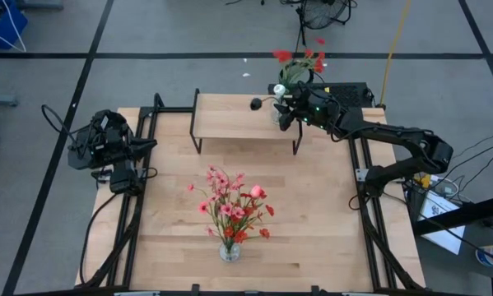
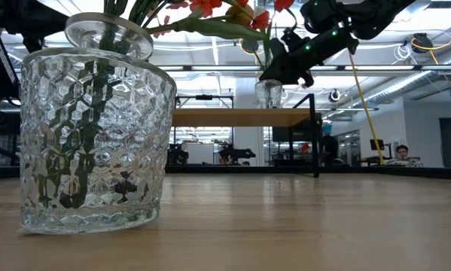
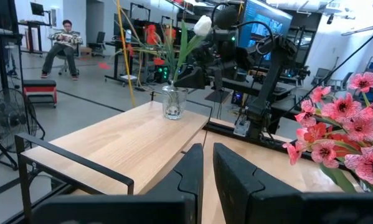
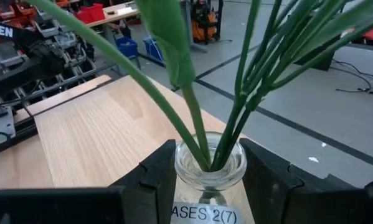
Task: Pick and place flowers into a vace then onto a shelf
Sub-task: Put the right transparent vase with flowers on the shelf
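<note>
A small clear glass vase (image 4: 210, 167) with green stems, red blossoms (image 1: 295, 62) and a white bud stands upright at the right far corner of the shelf (image 1: 230, 115), with my right gripper (image 1: 284, 111) shut on it. Its base is at the shelf's top board (image 3: 124, 137); I cannot tell whether it touches. A larger patterned glass vase (image 2: 93, 135) with pink and red flowers (image 1: 234, 205) rests by its base on the table near the front edge. My left gripper (image 3: 208, 171) waits shut at the table's left edge. My right gripper pinches the small vase's neck (image 4: 186, 163), just below the rim, between its two fingers, one on each side. The fingers come from the table's right side, slanting a little downward. The vase stays upright, its stems rising above the fingers.
Bare tabletop (image 1: 328, 214) lies between the shelf and the larger vase. The shelf's black legs (image 1: 198, 136) stand on the table's far part. Beyond the table, people sit in the room (image 3: 61, 43).
</note>
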You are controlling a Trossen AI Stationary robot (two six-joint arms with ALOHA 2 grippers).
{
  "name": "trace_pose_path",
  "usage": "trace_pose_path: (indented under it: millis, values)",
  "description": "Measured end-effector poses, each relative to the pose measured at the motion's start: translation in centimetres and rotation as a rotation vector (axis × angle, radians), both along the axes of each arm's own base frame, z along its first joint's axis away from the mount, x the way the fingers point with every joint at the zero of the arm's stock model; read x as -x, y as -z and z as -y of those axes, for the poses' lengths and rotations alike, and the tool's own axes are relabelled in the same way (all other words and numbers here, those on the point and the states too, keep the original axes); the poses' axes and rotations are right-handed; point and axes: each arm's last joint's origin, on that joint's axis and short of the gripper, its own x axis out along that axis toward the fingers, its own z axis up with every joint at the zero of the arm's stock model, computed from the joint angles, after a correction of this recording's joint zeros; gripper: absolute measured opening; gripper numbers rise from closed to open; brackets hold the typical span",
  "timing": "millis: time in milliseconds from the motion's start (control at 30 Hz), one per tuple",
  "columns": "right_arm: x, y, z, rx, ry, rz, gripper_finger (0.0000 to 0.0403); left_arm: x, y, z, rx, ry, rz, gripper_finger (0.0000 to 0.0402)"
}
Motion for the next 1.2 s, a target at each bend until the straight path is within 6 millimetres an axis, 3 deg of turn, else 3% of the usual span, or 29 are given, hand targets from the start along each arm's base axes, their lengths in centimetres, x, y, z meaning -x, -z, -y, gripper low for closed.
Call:
trace_pose_path:
  millis: [433,600,700,1200]
  values:
    - [-0.1,-0.1,0.0,0.016,0.009,0.009,0.0138,0.0,0.0,0.0,-0.002,0.000,-0.001,0.0042]
    - [-0.1,-0.4,-0.2,0.011,-0.004,0.036,0.0192,0.0,0.0,0.0,-0.002,0.001,-0.001,0.0042]
    - [0.2,-0.9,-0.3,0.024,-0.005,0.051,0.0204,0.0,0.0,0.0,-0.004,0.000,-0.001,0.0042]
    - [1.3,-3.4,-0.7,0.131,0.043,0.115,0.0195,0.0,0.0,0.0,-0.004,0.000,-0.001,0.0042]
